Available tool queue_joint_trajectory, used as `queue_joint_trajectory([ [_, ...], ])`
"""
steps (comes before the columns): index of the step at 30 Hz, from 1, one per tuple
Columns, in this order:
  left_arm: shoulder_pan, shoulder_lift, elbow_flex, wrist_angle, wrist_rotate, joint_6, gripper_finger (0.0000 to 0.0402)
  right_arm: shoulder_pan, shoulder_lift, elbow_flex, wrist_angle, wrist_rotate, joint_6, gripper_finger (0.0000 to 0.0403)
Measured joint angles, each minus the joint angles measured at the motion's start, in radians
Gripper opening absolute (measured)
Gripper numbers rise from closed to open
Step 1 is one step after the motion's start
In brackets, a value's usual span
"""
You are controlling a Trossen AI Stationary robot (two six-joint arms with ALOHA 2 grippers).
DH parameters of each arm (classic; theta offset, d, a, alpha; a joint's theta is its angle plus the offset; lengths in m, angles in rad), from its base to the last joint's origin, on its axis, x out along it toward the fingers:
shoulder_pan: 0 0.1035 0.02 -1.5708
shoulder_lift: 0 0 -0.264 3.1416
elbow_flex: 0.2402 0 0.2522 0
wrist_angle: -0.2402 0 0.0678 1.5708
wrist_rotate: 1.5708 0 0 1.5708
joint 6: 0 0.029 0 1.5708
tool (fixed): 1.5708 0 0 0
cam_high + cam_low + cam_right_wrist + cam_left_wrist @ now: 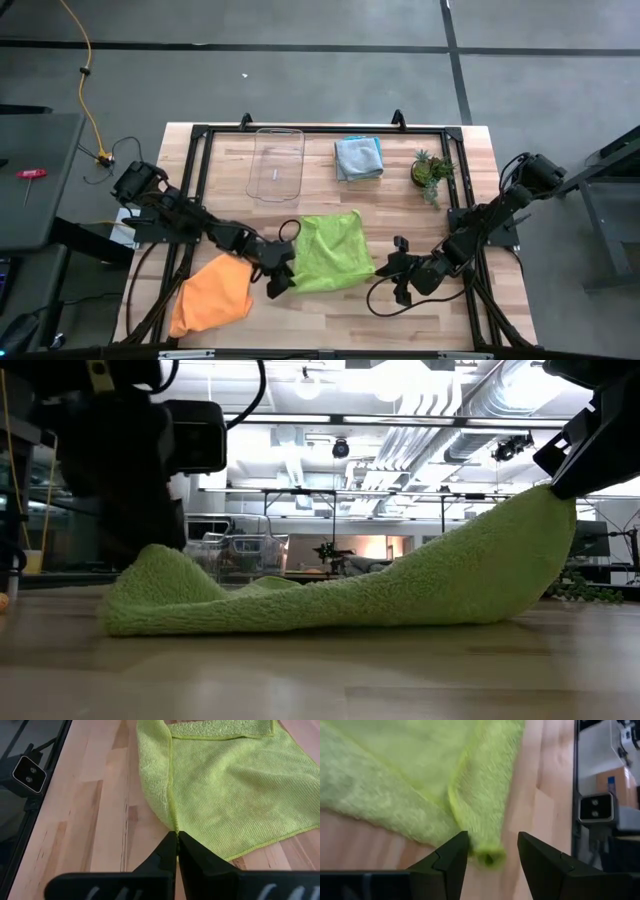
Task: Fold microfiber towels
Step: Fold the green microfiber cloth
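- Right gripper [176,836]: fingers pressed together, pinching an edge of the lime green towel [333,251] and holding that side lifted off the table [330,310].
- Left gripper [489,851]: fingers spread, straddling the towel's corner at its 8 o'clock side; not yet closing.
- Towel is lying at table centre; orange towel [212,293] at its 8 o'clock, folded blue towel [358,158] at 12 o'clock.
- Judged step: securing both corners before the fold.
- Next move calls for the left closing on its corner, then both carrying the edge across.
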Motion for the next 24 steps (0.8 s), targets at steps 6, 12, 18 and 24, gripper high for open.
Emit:
queue_joint_trajectory([
  [6, 0.0, 0.0, 0.0, 0.003, -0.004, 0.018, 0.0119, 0.0, 0.0, 0.0, 0.0, 0.0, 0.0, 0.0],
  [12, -0.004, 0.0, 0.0, 0.008, 0.024, 0.06, 0.002, -0.009, 0.0, 0.0, -0.001, -0.004, -0.002, 0.0],
  [18, 0.005, -0.055, 0.001, -0.073, 0.066, 0.107, 0.0006, -0.024, -0.016, 0.002, -0.019, 0.013, -0.057, 0.0],
  [24, 0.04, -0.243, 0.001, -0.345, -0.096, 0.177, 0.0002, -0.066, -0.085, 0.152, -0.399, 0.108, -0.052, 0.0],
])
